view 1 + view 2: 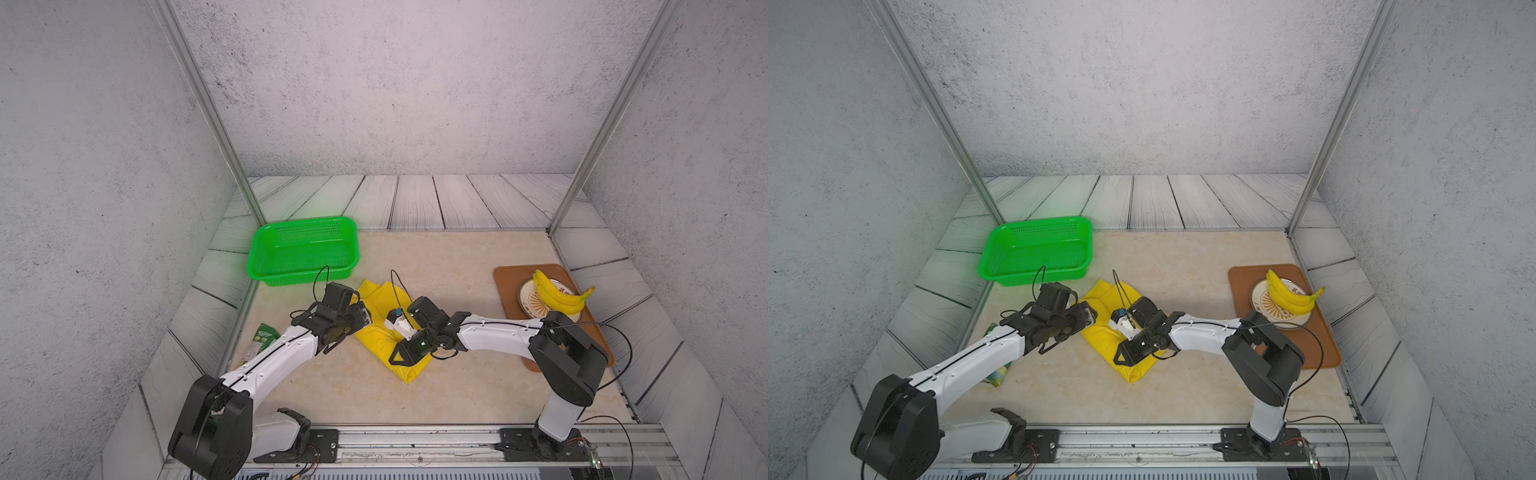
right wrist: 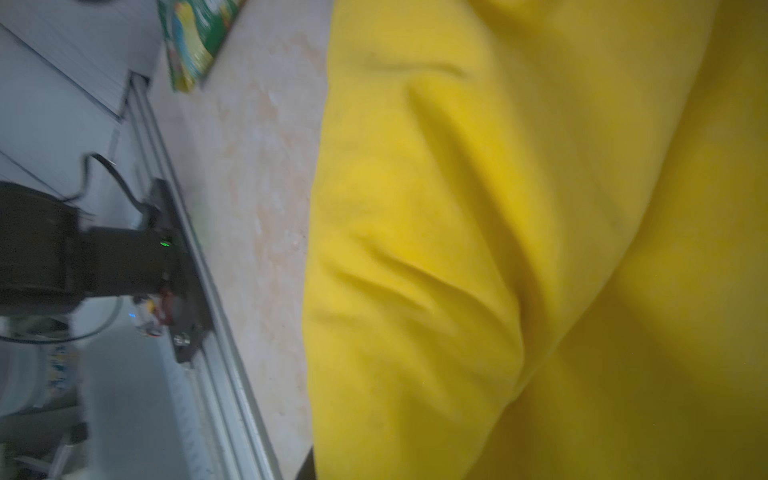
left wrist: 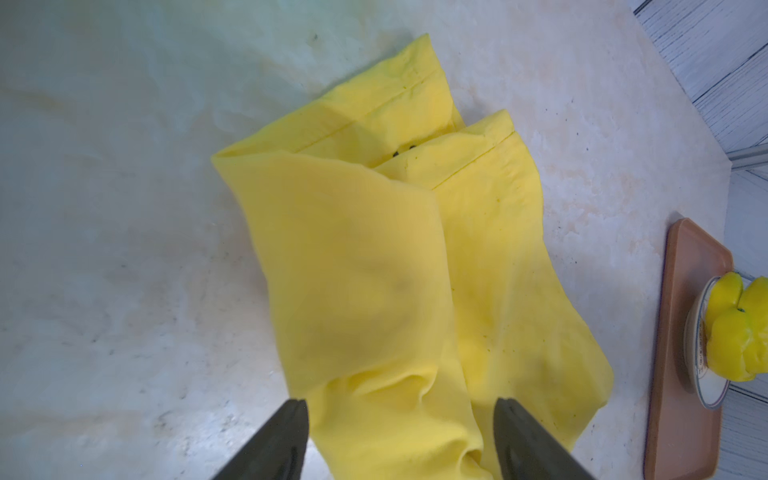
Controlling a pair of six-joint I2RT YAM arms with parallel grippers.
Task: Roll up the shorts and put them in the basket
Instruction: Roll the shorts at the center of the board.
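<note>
The yellow shorts lie folded into a long strip in the middle of the table, hems toward the basket. My left gripper hovers at their left side. In the left wrist view it is open, its dark fingers wide apart with a bunched fold of the shorts between them. My right gripper is low on the near part of the strip. In the right wrist view the yellow cloth fills the right part of the picture and drapes over the jaws, gathered there.
A green basket stands at the back left. On the right, a brown tray holds a plate with bananas. A green snack packet lies beside the left arm.
</note>
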